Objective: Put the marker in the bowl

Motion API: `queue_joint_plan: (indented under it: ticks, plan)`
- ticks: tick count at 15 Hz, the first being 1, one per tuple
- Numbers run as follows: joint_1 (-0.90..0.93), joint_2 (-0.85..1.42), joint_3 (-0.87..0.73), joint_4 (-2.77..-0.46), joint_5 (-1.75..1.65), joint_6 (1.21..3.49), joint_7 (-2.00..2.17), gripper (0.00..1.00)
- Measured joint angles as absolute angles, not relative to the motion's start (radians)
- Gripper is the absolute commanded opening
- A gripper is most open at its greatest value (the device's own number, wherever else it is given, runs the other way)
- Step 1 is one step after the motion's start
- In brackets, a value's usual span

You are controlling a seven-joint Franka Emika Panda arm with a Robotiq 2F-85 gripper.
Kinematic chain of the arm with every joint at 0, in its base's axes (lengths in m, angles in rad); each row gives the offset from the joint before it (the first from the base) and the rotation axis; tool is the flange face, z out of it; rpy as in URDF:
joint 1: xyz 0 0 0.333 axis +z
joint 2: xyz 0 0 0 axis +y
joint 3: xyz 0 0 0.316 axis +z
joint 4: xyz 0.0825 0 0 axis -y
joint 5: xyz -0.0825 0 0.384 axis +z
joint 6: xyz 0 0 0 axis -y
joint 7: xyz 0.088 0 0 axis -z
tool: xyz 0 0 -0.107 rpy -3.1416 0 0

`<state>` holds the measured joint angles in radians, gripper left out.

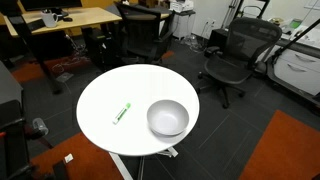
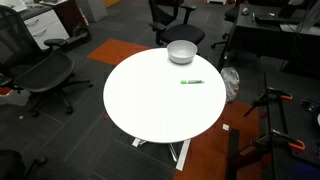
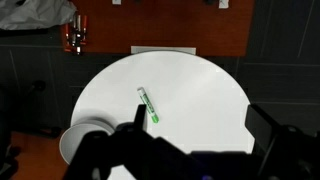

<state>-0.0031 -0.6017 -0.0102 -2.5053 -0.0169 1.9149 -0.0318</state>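
The green marker (image 1: 122, 112) lies flat on the round white table (image 1: 105, 92), apart from the silvery-grey bowl (image 1: 168, 118) that stands near the table's edge. Both show in the other exterior view too: the marker (image 2: 191, 81), the bowl (image 2: 181, 51). In the wrist view the marker (image 3: 148, 104) lies near the table's middle and the bowl (image 3: 72, 140) is at the lower left, partly hidden by the gripper body. My gripper (image 3: 200, 128) is open and empty, high above the table. The marker lies just beyond its left finger. The arm does not show in either exterior view.
Black office chairs (image 1: 235, 50) stand around the table, with a wooden desk (image 1: 70, 20) behind. More chairs (image 2: 40, 70) and an orange carpet patch (image 2: 120, 48) show in an exterior view. A wooden cabinet (image 3: 160, 25) lies past the table's far edge.
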Motion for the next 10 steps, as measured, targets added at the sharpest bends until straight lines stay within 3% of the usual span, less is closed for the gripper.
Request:
queue_joint_plan:
  ticks: [10]
  plan:
    - [-0.003, -0.602, -0.01, -2.505, -0.017, 1.915, -0.032, 1.0]
